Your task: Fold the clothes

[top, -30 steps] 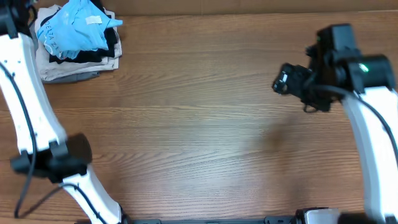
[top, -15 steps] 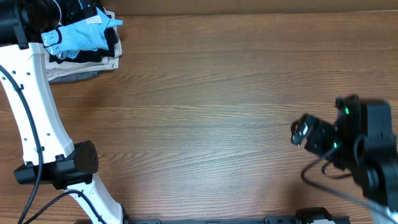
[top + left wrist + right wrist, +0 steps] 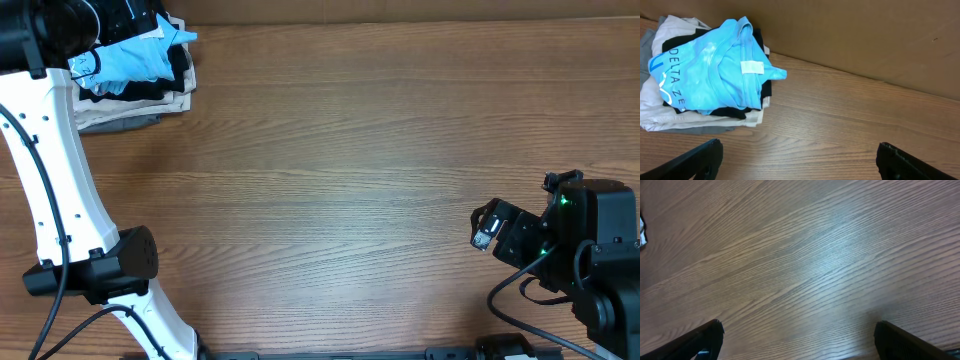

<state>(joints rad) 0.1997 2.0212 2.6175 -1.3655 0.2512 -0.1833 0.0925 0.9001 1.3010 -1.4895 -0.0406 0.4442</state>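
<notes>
T-shirt: one, atop three folded garments.

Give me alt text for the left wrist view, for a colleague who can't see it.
A crumpled sky-blue T-shirt with a white neck tag lies on top of a stack of black, beige and grey clothes at the left of a wooden table. The left gripper is open and empty, its dark fingertips at the bottom corners.

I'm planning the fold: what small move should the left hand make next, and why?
Likely lower the open left hand onto the blue T-shirt and grip it: it lies crumpled atop the garment pile, unheld, the hand hovering beside it.
</notes>
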